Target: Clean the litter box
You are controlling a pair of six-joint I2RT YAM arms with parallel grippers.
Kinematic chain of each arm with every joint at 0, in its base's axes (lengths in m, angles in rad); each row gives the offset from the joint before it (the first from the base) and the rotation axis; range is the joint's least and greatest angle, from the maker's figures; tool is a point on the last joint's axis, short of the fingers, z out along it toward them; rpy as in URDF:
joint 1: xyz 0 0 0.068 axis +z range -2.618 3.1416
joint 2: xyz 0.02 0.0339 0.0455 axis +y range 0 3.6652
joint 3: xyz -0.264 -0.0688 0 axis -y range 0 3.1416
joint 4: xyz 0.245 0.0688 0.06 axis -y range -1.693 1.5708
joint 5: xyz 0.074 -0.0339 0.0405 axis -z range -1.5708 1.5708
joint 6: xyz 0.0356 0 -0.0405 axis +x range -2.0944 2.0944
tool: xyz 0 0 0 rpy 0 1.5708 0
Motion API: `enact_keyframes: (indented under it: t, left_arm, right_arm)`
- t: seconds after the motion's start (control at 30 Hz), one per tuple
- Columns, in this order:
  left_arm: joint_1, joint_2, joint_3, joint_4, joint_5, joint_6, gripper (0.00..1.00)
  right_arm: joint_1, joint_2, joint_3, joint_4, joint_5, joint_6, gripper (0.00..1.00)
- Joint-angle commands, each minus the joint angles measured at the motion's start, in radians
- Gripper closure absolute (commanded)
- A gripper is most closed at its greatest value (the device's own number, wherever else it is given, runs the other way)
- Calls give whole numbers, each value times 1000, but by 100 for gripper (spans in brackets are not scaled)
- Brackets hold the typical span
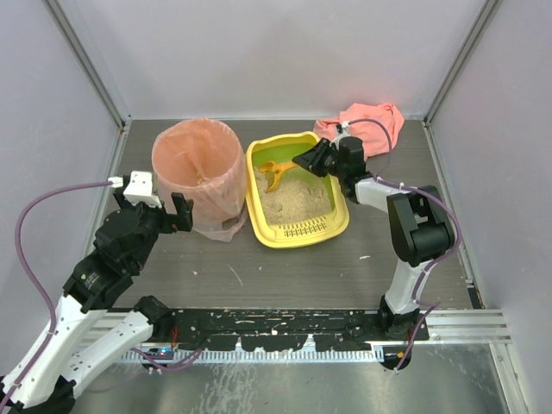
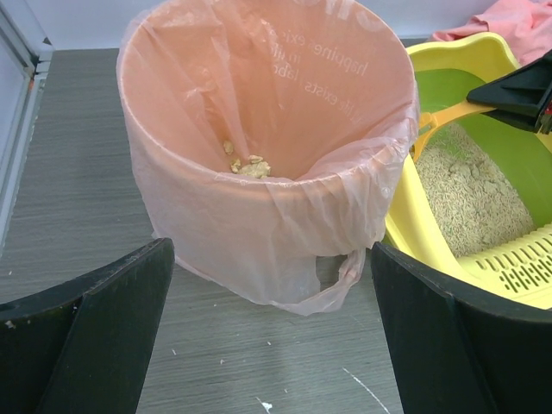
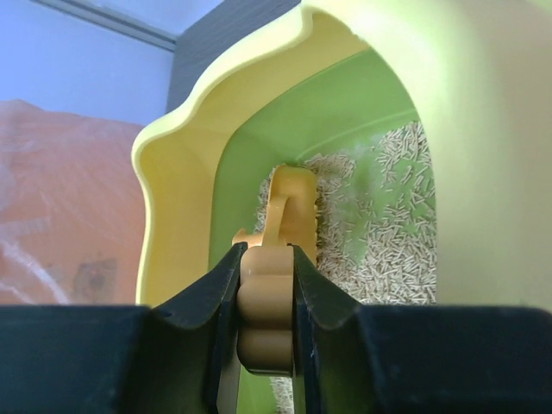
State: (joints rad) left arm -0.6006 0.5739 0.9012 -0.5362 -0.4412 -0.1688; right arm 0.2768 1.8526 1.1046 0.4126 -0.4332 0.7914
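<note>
Surface: I see a dark wood-grained table (image 1: 285,267), flecked white.
Room: smooth pale wall panels (image 1: 285,52) on three sides.
Left gripper (image 1: 155,207): jaws wide, holding nothing, near the bin.
Bin (image 1: 207,203): round, lined with thin crinkled pink film.
Litter box (image 1: 302,231): mid-table, just right of the bin; glossy yellow plastic, green inside, granular beige litter.
Right gripper (image 1: 304,160): clamped on the orange scoop (image 1: 274,172) handle.
Cloth (image 1: 371,116): crumpled pink, back right.

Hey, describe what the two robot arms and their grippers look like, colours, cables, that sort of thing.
The left arm and right arm are both built of white links and bulky black joint housings. A left purple cable and a right purple cable loop off the wrists. The left gripper and right gripper have flat matte black fingers. No markings are legible.
</note>
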Motion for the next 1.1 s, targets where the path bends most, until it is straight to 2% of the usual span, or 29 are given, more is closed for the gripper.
enact_keyframes:
  t: [0.0, 0.17, 0.57, 1.07]
  left_arm:
    - [2, -8, 6, 32, -14, -4, 2]
    - [3, -28, 6, 20, -37, 3, 2]
    - [3, -29, 2, 17, -47, 10, 2]
    - [2, -42, -6, 14, -56, 10, 2]
  right_arm:
    - [25, -38, -105, 190, -25, 200, 99]
    - [22, -50, -157, 293, 15, 264, 99]
    - [-5, -144, -207, 260, 97, 233, 99]
    - [-85, -255, -284, 273, 76, 236, 99]
